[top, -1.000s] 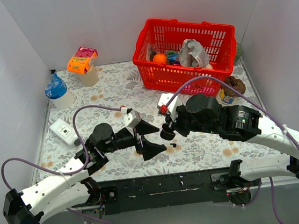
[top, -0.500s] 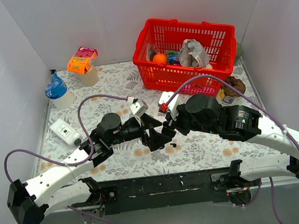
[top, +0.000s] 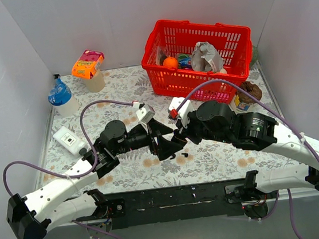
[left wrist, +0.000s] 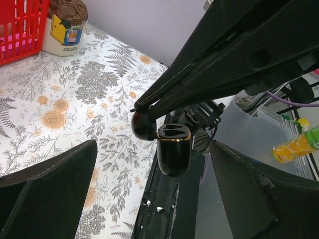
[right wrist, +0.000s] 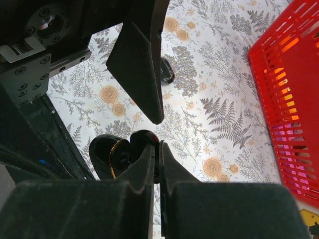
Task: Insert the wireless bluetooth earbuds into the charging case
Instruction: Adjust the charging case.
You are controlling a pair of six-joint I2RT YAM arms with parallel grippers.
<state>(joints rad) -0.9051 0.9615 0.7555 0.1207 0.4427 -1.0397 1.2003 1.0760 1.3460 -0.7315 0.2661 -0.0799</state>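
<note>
While your right gripper [right wrist: 158, 148] pinches the charging case [left wrist: 173, 149] by its open lid, your left gripper [top: 163, 141] spread wide before it, tiny earbuds [top: 185, 153] on the table [top: 116, 95] nearby.

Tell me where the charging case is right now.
Left wrist view, mid-frame: the charging case is held by its open lid in the right hand, over the near edge of the table, between the spread fingers of the left hand.

Left gripper [top: 168, 141] beside right gripper [top: 180, 142], perhaps touching
</note>
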